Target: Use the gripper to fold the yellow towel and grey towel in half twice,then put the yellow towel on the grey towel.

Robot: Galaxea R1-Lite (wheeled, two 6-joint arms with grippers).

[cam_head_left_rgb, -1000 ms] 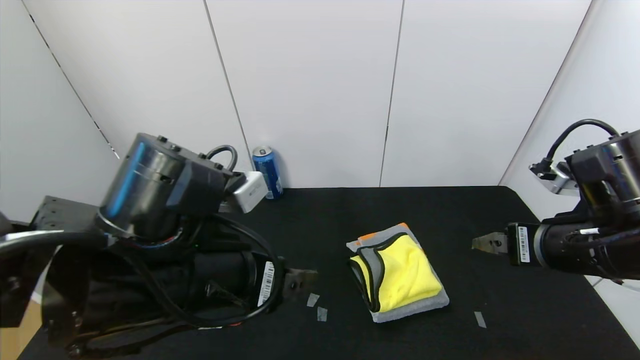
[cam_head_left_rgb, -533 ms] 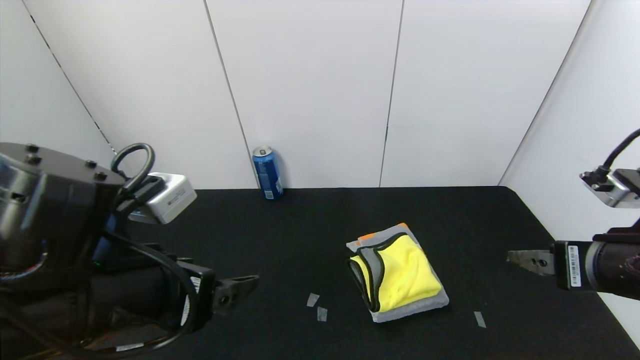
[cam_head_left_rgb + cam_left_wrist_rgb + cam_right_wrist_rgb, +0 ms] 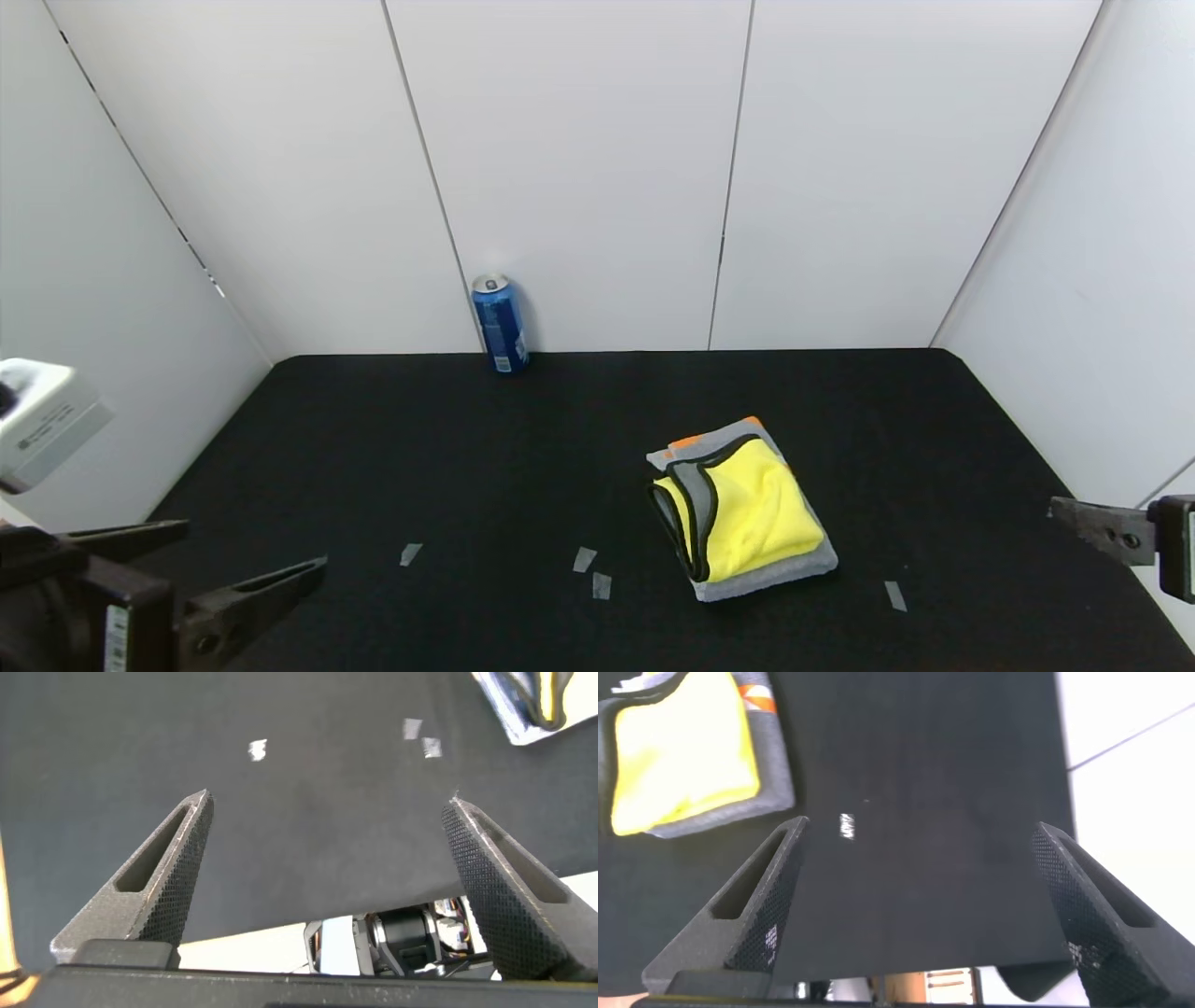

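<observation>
Left claw [image 3: 247,569] spread wide; blue can's [image 3: 499,323] label unreadable.

A: Identify the item at the rear of the work surface.
B: 1 blue can [image 3: 499,323], upright, on the black table [image 3: 467,448], against the white wall panels [image 3: 579,168].
A: List the surface markings.
B: 4 pale tape strips: 1 single [image 3: 409,554], 2 close together [image 3: 591,572], 1 far right [image 3: 895,595], all flat on the table.
</observation>
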